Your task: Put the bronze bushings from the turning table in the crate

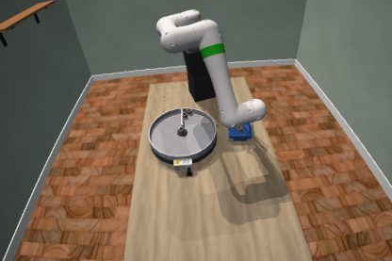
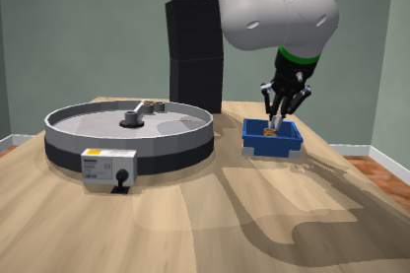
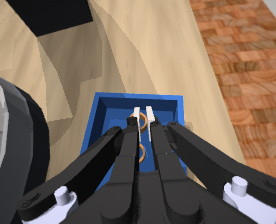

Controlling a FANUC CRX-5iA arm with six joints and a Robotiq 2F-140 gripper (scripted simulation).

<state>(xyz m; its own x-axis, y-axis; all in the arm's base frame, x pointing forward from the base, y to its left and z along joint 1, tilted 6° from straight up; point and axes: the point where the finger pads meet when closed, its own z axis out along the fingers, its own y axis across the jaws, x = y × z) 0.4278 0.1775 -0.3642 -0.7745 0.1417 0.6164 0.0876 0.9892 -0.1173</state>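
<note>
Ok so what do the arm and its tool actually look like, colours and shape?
The arm is glossy white with rounded tubular links and bright green bands at the joints. It stands on a black box pedestal. The tool is black, with jointed linkage bars and pale fingertip pads.

From where I stand, nothing here can actually be read. The small grey control box on the front of the turning table carries a yellow sticker and a few dark lines of print beneath it, but they are too small and blurred to make out a single letter. The same yellow patch shows from above, equally illegible.
</note>
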